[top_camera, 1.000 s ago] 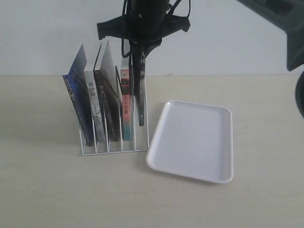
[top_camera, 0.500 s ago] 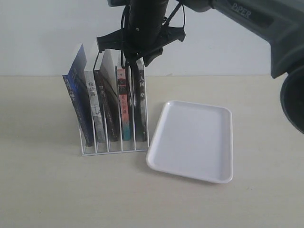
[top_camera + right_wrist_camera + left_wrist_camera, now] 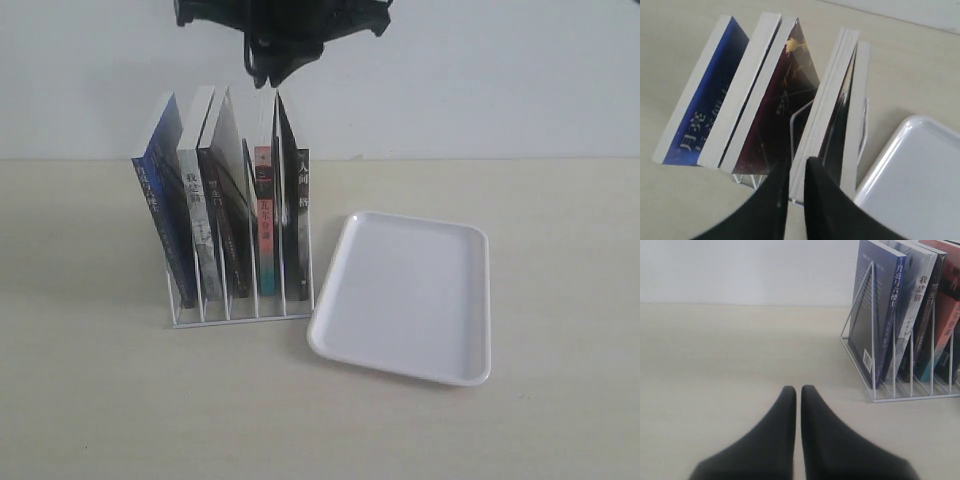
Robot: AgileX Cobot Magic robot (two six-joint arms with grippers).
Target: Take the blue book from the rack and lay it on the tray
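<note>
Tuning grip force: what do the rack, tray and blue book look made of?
Rack: thin white-coated wire, likely metal. Tray: smooth white, slight sheen, rounded moulded rim, probably plastic. Blue book: paper pages, printed card cover; gloss unclear.

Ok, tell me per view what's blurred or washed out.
Exterior view: soft, the tray nearly washed out. Left wrist view: the left gripper blurred close up, the blue book crisp. Right wrist view: the right gripper blurred, book covers sharper.

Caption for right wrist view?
Right gripper, jaws shut and empty, above the wire rack of leaning books; blue book in the end slot farthest from the tray.
</note>
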